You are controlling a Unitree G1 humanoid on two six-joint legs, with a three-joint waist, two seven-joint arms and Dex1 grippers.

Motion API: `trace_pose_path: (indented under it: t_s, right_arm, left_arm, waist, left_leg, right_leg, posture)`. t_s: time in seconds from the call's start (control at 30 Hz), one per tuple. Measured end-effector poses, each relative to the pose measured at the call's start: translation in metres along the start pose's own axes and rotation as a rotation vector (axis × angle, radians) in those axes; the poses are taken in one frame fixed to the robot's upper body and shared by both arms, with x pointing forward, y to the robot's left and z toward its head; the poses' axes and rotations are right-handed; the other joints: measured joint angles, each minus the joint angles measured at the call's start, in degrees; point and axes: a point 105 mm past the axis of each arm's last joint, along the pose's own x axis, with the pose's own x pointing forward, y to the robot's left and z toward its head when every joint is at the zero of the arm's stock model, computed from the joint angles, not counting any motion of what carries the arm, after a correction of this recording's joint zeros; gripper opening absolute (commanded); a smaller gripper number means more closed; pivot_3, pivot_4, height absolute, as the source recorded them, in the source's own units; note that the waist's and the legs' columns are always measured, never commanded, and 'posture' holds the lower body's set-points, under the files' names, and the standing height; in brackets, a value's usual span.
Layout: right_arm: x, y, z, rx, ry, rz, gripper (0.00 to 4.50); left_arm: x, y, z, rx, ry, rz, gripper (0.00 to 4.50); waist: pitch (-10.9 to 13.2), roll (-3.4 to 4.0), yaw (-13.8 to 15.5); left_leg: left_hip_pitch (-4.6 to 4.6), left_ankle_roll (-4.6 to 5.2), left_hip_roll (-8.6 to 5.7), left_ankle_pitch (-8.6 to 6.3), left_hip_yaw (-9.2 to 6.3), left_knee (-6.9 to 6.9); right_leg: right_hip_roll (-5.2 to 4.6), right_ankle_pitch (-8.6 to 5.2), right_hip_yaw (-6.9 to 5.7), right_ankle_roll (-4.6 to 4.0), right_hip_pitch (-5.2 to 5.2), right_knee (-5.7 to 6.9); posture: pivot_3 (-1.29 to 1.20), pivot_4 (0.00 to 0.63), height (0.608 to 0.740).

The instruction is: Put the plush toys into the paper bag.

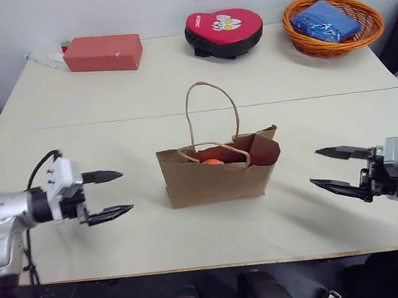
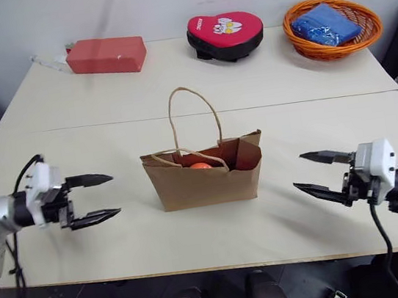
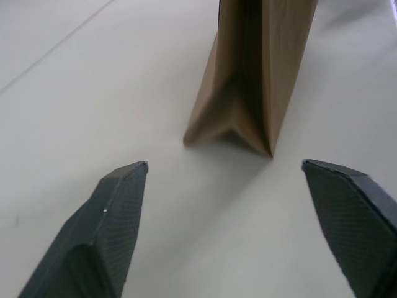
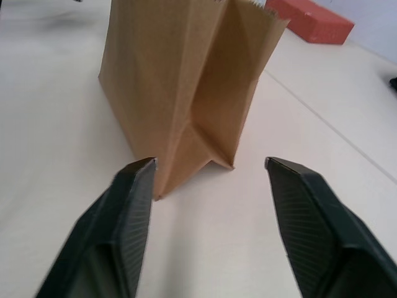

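Orange toy (image 1: pixel 213 162) inside paper bag (image 1: pixel 218 179) from head views, both claws spread, empty.

1 paper bag (image 1: pixel 218 176), 1 orange plush toy (image 1: pixel 212 162) seen inside, 1 red box (image 1: pixel 102 53), 1 heart pad (image 1: pixel 225 31), 1 wicker basket (image 1: pixel 367 29), 2 grippers: left gripper (image 1: pixel 115 193), right gripper (image 1: pixel 322 168).

Paper bag (image 1: pixel 221 172) upright mid-counter (image 1: pixel 102 96), bare counter at its 3 and 9 o'clock, red box (image 1: pixel 103 53), heart pad (image 1: pixel 224 32), wicker basket (image 1: pixel 333 23) lining 12 o'clock edge.
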Motion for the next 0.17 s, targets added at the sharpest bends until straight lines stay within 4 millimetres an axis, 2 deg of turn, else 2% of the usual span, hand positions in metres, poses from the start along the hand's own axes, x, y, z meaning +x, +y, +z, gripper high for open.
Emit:
trace_pose_path:
  t_s: [0.07, 0.17]
  right_arm:
    - [-0.006, 0.0, -0.002, -0.042, 0.043, 0.046, 4.46]
    - [-0.02, -0.002, -0.014, -0.083, 0.128, 0.109, 4.46]
  left_arm:
    - [-0.017, -0.001, -0.008, -0.011, 0.019, 0.059, 4.5]
    - [-0.041, -0.003, -0.019, -0.01, 0.04, 0.154, 4.5]
  waist:
    - [0.0, 0.01, 0.3]
    - [0.0, 0.0, 0.6]
  left_leg:
    - [-0.01, 0.01, -0.01, -0.01, 0.0, 0.0]
    - [0.0, 0.05, -0.01, -0.04, 0.04, -0.01]
  right_leg:
    - [-0.02, 0.0, -0.01, 0.0, 0.01, -0.04]
    - [-0.03, 0.0, 0.0, 0.0, 0.04, -0.09]
  posture:
    - [0.0, 0.15, 0.74]
    - [0.0, 0.15, 0.74]
